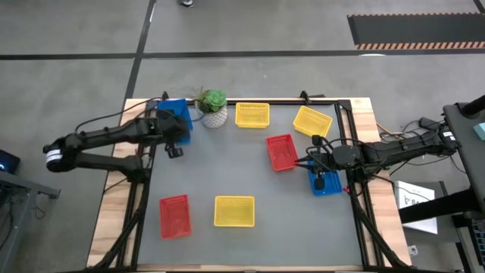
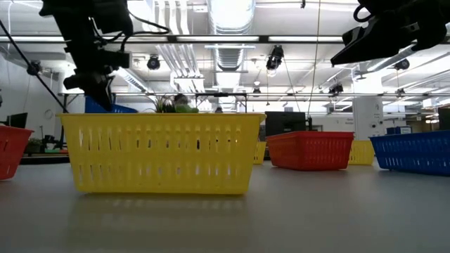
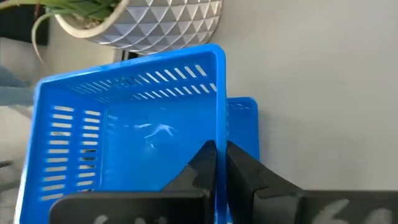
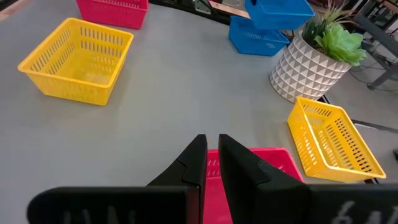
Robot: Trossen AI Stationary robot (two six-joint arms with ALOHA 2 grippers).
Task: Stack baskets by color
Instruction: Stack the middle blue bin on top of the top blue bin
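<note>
Right now the left pincer (image 3: 216,163) is hanging over the far left corner of the table (image 1: 250,174), closed on the wall of a blue basket (image 3: 130,124) and holding it up off the surface. A second blue basket (image 3: 244,121) is sitting just beneath and slightly offset from it, and the potted plant (image 1: 213,106) in its white faceted pot is standing just beside both.

Over on the right side, the right pincer (image 4: 211,163) is hovering above the table with its fingers nearly together and nothing between them. It is hanging between a red basket (image 1: 281,152) and a third blue basket (image 1: 326,182), which is lying at the table's right edge, partly under that arm.

Two yellow baskets are resting along the far edge: one (image 1: 252,114) just beside the plant, the other (image 1: 312,121) tilted at an angle toward the right corner. A third yellow basket (image 1: 234,211) is sitting near the front edge, with another red basket (image 1: 174,215) just to its left. In the low view, this front yellow basket is filling the foreground.
</note>
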